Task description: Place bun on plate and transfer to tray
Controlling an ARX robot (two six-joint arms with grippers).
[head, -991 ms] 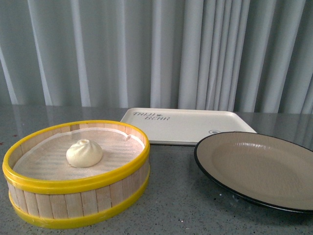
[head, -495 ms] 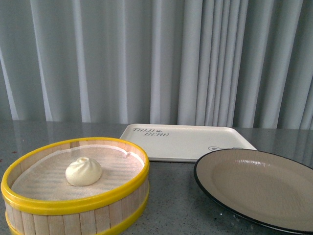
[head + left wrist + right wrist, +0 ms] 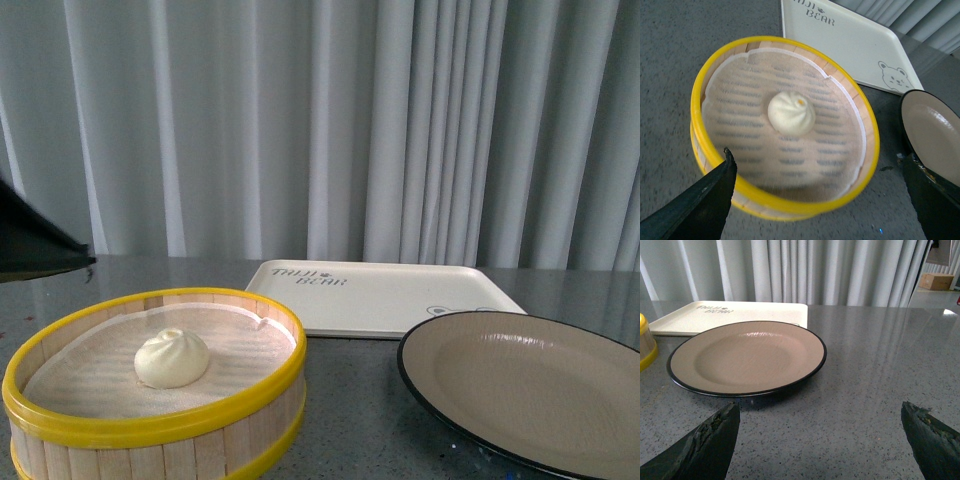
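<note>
1. On the grey speckled tabletop (image 3: 360, 415), toward 8 o'clock in the front view, a yellow-rimmed wooden steamer basket (image 3: 150, 428) is placed.
2. The bun (image 3: 172, 358) is seated upright on the basket's white liner, near its centre and clear of the wall.
3. The plate (image 3: 530, 385) is located at 4 o'clock. It is separated from the basket by a strip of tabletop, and its beige inside is fully exposed.
4. The tray (image 3: 390, 295) is set flat at 12 o'clock, behind the basket and the plate. Contact between the tray and the plate rim cannot be determined.
5. The left gripper (image 3: 816, 156) is held above the basket. Its fingers (image 3: 715, 195) are spread wide, and the bun is seen between them, untouched.
6. The right gripper (image 3: 820, 407) is held low over the tabletop, just short of the plate. Its fingers (image 3: 710, 445) are spread wide apart with nothing gripped.
7. A dark part of the left arm (image 3: 30, 250) is visible at the 9 o'clock edge of the front view.
</note>
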